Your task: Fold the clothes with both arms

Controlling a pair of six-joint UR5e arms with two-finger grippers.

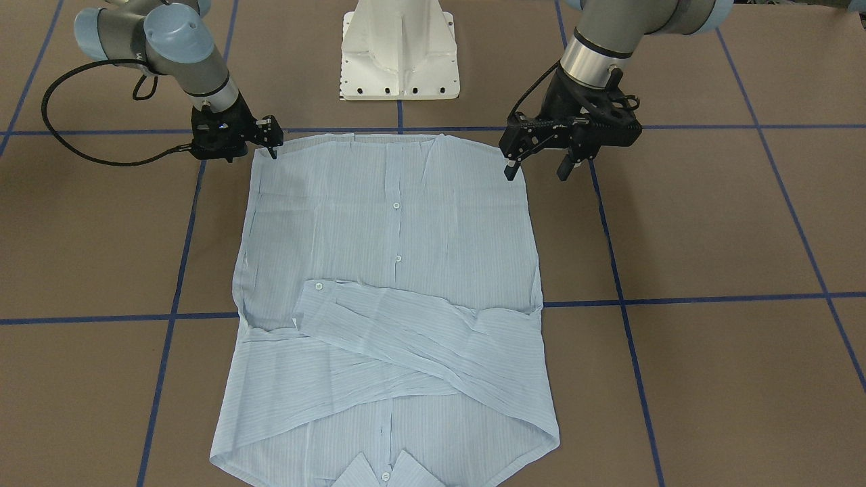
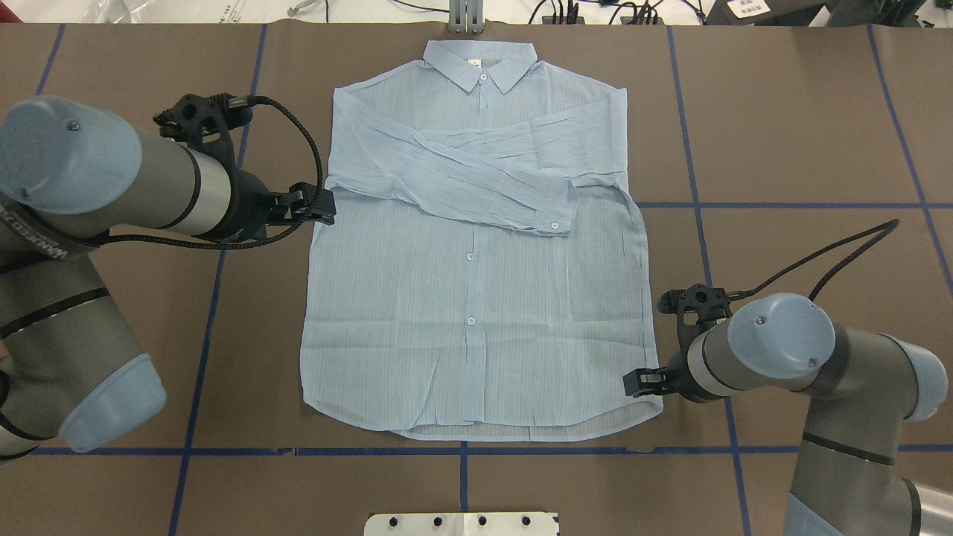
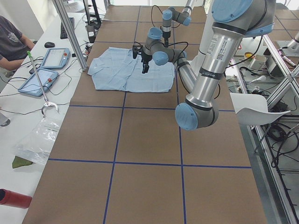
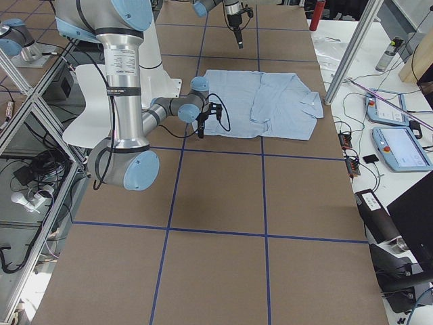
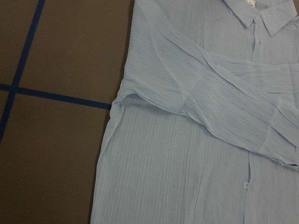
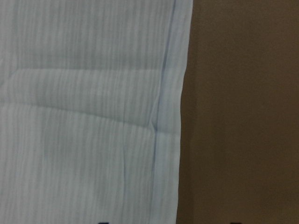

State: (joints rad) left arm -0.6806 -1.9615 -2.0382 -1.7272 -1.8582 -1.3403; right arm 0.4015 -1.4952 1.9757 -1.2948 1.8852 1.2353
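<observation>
The brown table (image 2: 782, 112), marked into big squares by blue tape lines (image 2: 692, 205), carries everything. Bare brown surface lies wide on both sides of the garment. Beyond the collar there is only a narrow strip before the table's far edge.

The pale blue, thin, finely striped button-up shirt (image 2: 476, 313) lies flat and front up in the middle of the table. Its long axis runs straight away from the robot. The rounded hem (image 2: 476, 433) is nearest the white metal pedestal base (image 1: 399, 54) and stops just short of a tape line. Both side edges lie straight and uncovered.

The long sleeves (image 2: 461, 175) are folded in and cross each other over the chest. The upper one slants down toward the robot's right.

The grey left arm (image 2: 149, 179) comes in over the bare table on its own side. Its black tool (image 1: 536, 171) hangs well above the shirt's left edge with the fingers apart and nothing between them.

The grey right arm (image 2: 782, 342) reaches to the hem's right corner. There its black tool (image 2: 633, 383) sits low; the wrist view shows its tips apart, with the shirt's side edge running between them.

The collar (image 2: 480, 63) points away from the robot. The upper sleeve ends in a buttoned cuff (image 2: 555, 219), right of the placket. Small white buttons (image 2: 470, 257) run down the centre line.
</observation>
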